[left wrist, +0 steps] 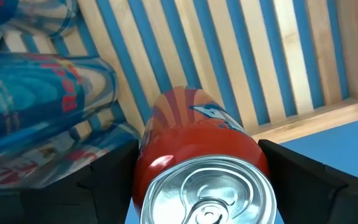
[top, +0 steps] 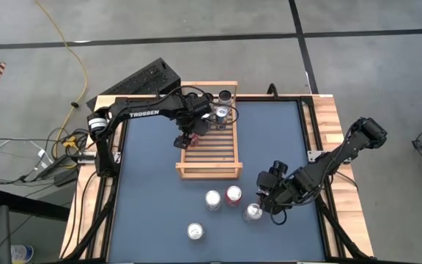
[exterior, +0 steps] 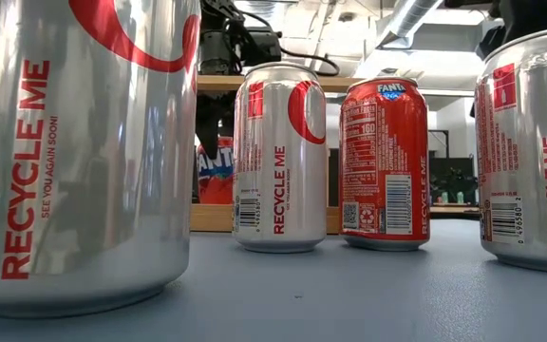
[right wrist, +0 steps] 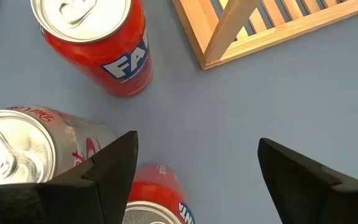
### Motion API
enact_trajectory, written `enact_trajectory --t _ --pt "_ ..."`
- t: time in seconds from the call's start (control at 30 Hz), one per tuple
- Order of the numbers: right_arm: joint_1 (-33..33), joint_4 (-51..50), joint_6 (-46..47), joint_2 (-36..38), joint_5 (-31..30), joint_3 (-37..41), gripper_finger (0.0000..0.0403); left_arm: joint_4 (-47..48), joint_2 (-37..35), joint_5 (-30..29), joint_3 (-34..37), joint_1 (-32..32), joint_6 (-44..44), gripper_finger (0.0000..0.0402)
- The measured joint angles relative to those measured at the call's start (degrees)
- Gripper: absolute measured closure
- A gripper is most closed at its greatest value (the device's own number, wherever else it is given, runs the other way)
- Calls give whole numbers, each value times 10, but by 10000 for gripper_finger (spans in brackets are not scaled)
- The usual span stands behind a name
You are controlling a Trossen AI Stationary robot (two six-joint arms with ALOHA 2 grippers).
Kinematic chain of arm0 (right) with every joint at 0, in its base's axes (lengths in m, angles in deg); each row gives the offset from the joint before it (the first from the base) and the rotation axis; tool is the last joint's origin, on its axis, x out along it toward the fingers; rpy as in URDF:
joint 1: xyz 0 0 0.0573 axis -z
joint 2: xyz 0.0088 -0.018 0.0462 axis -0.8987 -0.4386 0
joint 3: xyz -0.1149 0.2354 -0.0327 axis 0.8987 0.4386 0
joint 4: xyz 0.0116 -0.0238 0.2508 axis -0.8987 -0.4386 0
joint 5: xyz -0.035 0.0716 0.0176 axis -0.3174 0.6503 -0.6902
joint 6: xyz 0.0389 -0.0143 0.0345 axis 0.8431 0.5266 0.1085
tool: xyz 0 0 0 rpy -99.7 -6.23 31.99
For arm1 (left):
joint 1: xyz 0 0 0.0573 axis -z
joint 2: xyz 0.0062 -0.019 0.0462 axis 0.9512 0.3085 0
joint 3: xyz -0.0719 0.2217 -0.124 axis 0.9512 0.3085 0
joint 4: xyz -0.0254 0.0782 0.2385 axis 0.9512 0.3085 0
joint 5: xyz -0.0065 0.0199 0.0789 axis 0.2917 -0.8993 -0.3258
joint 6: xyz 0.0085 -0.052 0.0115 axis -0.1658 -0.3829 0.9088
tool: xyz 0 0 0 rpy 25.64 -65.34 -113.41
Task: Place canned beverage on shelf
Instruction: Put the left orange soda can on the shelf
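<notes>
A big silver can (exterior: pixel 79 152) is filling the near left of the low view, standing on the blue-grey tabletop (top: pixel 152 205). Farther back, the left gripper (top: pixel 187 136) is hovering over the slatted shelf (top: pixel 215 158), fingers straddling an orange can (left wrist: pixel 197 152); a firm grip I cannot tell. The right gripper (top: pixel 269 199) is waiting wide open beside loose cans. Grey concrete floor (top: pixel 218 18) is surrounding the table.
</notes>
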Motion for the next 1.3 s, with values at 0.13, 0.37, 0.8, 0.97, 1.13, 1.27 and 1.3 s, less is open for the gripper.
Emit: enact_trajectory --t 0.13,0.37,0.8,0.97,1.13,1.27,1.3 --pt "4 0 -1 0 0 0 85 8 0 -4 0 0 -5 106" --pt "4 0 -1 0 0 0 85 -1 0 -53 0 14 -42 101" --pt "4 0 -3 0 0 0 85 15 0 -66 -1 36 -84 69" --pt "4 0 -3 0 0 0 85 21 0 -77 -9 41 -89 68" --pt "4 0 -2 0 0 0 85 44 0 -81 -42 41 -91 68" --pt "4 0 -2 0 0 0 85 68 0 -83 -75 41 -92 68" --pt "4 0 -2 0 0 0 85 75 0 -83 -83 41 -92 68"
